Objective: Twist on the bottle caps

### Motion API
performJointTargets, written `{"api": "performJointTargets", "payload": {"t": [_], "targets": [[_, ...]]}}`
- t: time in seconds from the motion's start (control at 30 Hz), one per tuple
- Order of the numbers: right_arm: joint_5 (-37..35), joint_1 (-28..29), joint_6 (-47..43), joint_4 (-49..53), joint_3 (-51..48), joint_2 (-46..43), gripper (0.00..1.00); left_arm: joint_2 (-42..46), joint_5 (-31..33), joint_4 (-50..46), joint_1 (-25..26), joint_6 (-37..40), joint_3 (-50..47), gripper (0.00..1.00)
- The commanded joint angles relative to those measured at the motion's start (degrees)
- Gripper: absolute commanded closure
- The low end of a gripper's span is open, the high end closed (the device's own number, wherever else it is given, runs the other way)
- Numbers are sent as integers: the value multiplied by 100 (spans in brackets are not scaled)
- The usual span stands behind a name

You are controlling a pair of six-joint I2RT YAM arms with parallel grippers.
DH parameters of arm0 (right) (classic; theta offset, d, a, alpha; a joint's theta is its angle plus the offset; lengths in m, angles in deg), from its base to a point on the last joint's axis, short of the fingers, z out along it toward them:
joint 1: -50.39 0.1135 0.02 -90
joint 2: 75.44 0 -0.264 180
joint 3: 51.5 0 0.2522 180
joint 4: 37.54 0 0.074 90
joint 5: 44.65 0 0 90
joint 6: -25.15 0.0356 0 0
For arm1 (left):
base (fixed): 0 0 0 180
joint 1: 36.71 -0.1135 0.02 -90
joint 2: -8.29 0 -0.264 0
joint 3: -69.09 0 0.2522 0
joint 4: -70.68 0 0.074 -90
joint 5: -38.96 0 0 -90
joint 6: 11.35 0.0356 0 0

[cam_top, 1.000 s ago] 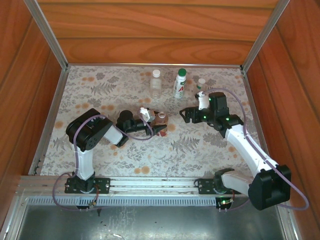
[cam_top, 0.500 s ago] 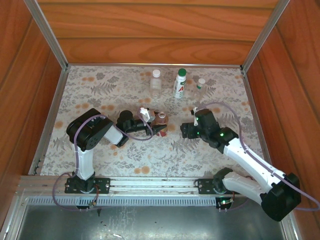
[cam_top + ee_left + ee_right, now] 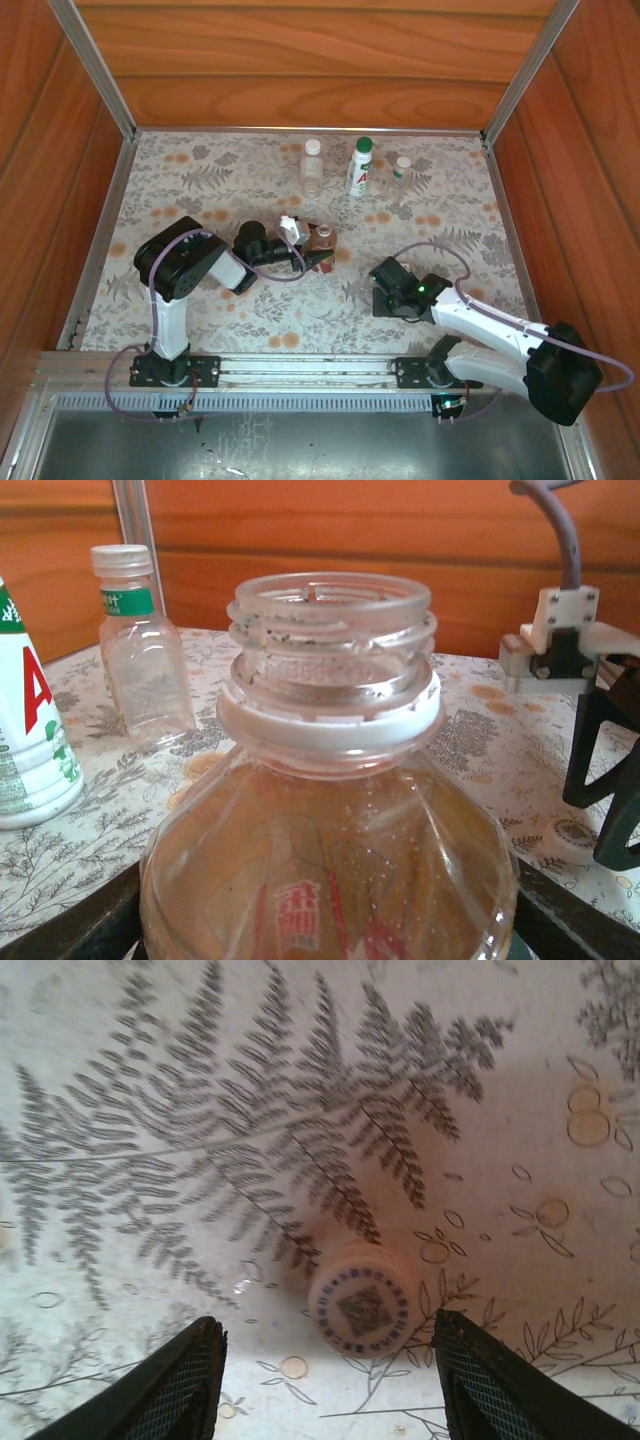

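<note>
My left gripper [image 3: 318, 255] is shut on the amber bottle [image 3: 323, 237], which stands upright at mid-table. In the left wrist view the amber bottle [image 3: 330, 860] has a red label, and its threaded neck [image 3: 330, 630] is bare above a white ring. My right gripper [image 3: 385, 290] is low over the table at the near right. Its two black fingers [image 3: 185, 1385] stand open on either side of a white bottle cap [image 3: 362, 1308] that lies flat on the cloth. There is a gap on both sides of the cap.
Three capped bottles stand at the back: a clear one [image 3: 313, 168], a white one with a green cap [image 3: 360, 167] and a small clear one [image 3: 402, 172]. Wooden walls and metal rails enclose the patterned table [image 3: 200, 180].
My right arm has swung from the back, near the small clear bottle, to the near right and come down over the white cap, with its jaws narrowing. The left gripper and amber bottle have stayed put.
</note>
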State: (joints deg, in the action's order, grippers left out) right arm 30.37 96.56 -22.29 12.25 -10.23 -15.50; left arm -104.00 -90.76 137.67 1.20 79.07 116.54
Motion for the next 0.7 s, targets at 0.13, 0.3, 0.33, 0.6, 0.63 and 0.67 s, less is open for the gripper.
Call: {"api": "performJointTargets", "payload": {"t": [0.13, 0.3, 0.33, 0.6, 0.63, 0.67], "targets": [[-161, 59, 450, -164, -105, 215, 48, -108, -98, 58, 36, 46, -65, 32], [-293, 59, 497, -240, -72, 315, 55, -115, -126, 58, 41, 31, -72, 32], [-326, 61, 505, -224, -70, 325, 57, -113, -133, 61, 40, 26, -73, 32], [-409, 58, 517, -261, -44, 446, 64, -105, -162, 61, 38, 0, -69, 32], [-417, 59, 502, -272, -31, 461, 65, -109, -161, 60, 36, -2, -73, 32], [-413, 59, 492, -283, -26, 473, 66, -116, -166, 55, 34, 0, -68, 32]]}}
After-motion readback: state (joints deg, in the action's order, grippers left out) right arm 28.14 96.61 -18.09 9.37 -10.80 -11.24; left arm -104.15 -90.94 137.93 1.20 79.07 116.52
